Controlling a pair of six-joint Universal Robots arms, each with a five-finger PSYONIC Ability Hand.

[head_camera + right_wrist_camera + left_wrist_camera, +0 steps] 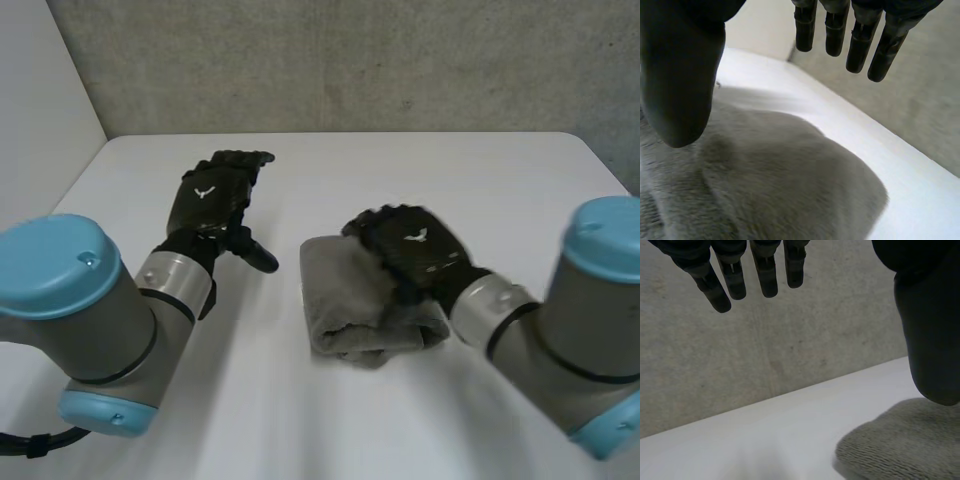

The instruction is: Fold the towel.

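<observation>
Arm joints w/ blue caps sit nearest: left arm point(80, 300), right arm point(590, 330). Beyond them, grey towel point(350, 300) lies mid-bench point(450, 170) in a compact, bunched fold. Right hand point(415, 250) is over towel's right part, fingers point(860, 50) straight, thumb spread, gripping nothing; contact w/ cloth not confirmable. Left hand point(210, 200) is apart over bare bench, straight-fingered, empty; towel lies to its right, near its thumb. Judgement: right hand is nearer, so any further fold falls to it. Towel's long axis unclear, part hidden.
</observation>
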